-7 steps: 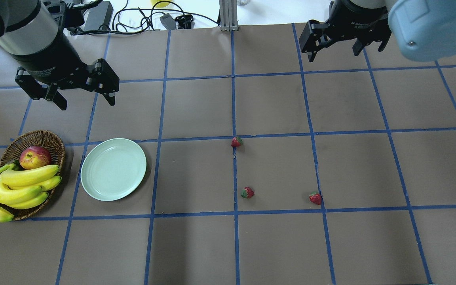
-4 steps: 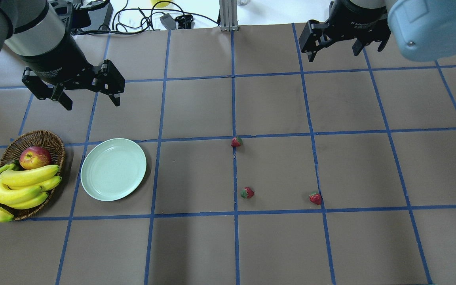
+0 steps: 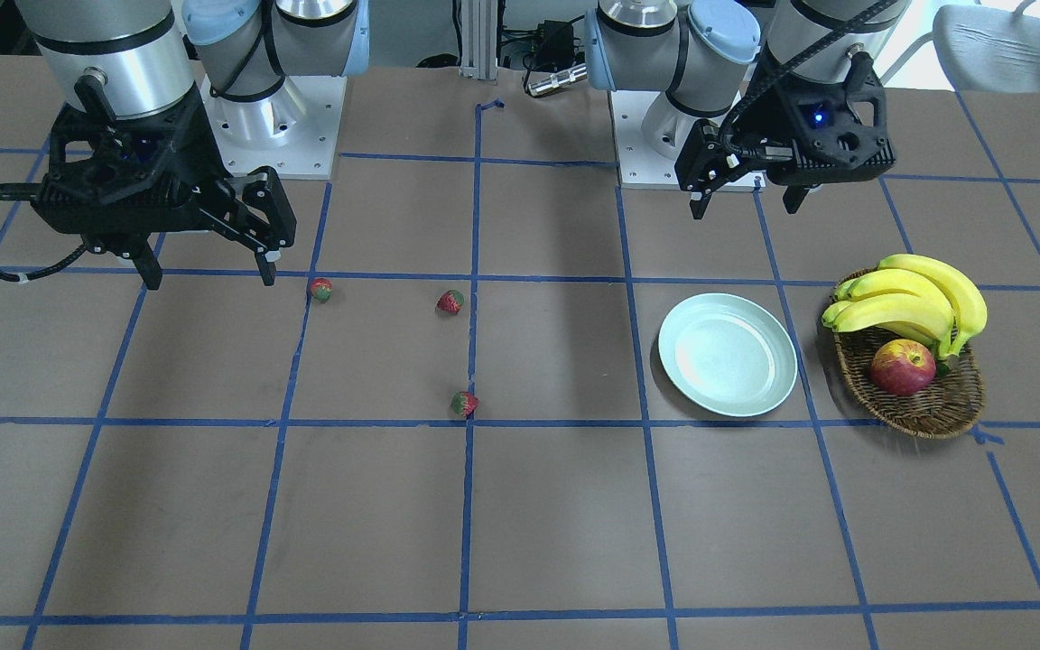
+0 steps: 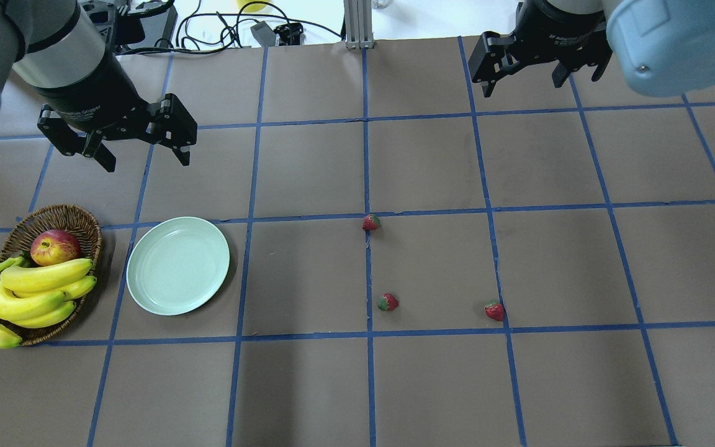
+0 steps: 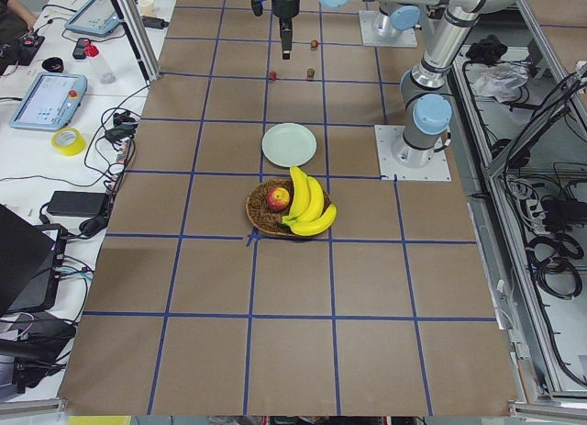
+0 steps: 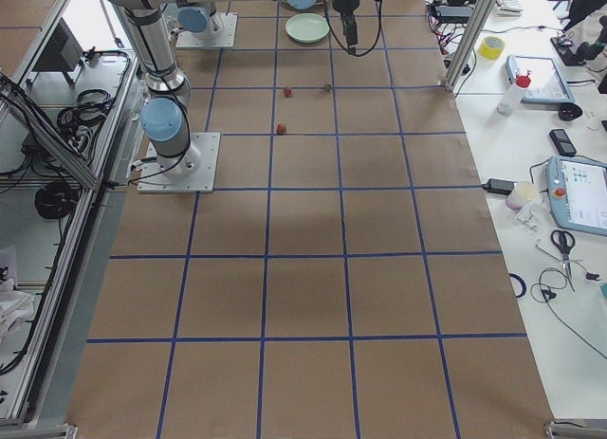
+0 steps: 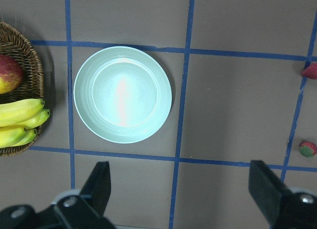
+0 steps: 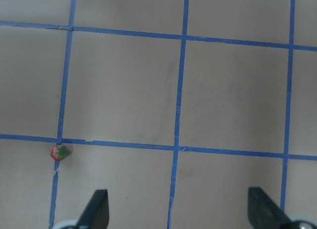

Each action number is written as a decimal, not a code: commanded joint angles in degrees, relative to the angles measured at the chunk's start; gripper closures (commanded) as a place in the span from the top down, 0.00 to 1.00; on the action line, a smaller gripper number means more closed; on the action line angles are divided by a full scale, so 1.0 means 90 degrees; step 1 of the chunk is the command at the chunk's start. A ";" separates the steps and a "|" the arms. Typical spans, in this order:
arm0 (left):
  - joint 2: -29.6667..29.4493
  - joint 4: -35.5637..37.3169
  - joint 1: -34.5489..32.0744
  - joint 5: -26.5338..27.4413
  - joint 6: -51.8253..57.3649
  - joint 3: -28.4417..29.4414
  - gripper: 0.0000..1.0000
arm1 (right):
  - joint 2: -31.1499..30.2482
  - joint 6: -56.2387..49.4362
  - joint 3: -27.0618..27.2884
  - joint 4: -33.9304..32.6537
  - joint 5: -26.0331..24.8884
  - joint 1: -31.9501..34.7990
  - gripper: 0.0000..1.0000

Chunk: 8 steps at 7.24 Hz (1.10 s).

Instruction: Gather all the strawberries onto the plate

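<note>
Three strawberries lie on the brown table: one (image 4: 371, 222) near the centre line, one (image 4: 388, 302) nearer the front, one (image 4: 494, 310) to the right. In the front-facing view they sit in the left-centre (image 3: 463, 403) (image 3: 450, 301) (image 3: 320, 289). The mint-green plate (image 4: 177, 266) is empty, left of them. My left gripper (image 4: 146, 162) is open and empty, high above the table behind the plate; its wrist view shows the plate (image 7: 122, 94) and two strawberries (image 7: 310, 70) (image 7: 307, 149). My right gripper (image 4: 540, 84) is open and empty at the far right; its wrist view shows one strawberry (image 8: 59, 152).
A wicker basket (image 4: 53, 217) with bananas (image 4: 28, 292) and a red-yellow apple (image 4: 54, 246) stands just left of the plate. Blue tape lines grid the table. Cables and a power brick (image 4: 152, 25) lie beyond the far edge.
My left gripper has moved a little to the right and toward the plate, still open. The right gripper, strawberries and plate have not moved.
</note>
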 commanded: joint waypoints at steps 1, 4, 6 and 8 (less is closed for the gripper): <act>-0.0005 0.0041 0.0007 0.0007 0.0000 0.0030 1.00 | 0.0048 0.0015 -0.0016 0.0040 -0.0087 0.0000 1.00; 0.0015 0.0071 0.0007 0.0065 0.0000 -0.0018 1.00 | 0.0282 0.0035 -0.0055 0.0030 -0.0088 0.0098 1.00; 0.0024 0.0080 0.0026 0.0007 0.0020 0.0001 1.00 | 0.0321 0.0015 -0.0056 0.0039 -0.0068 0.0107 1.00; 0.0005 0.0207 0.0007 0.0065 0.0010 -0.0018 1.00 | 0.0448 0.0567 -0.0045 0.0369 -0.0088 0.0107 1.00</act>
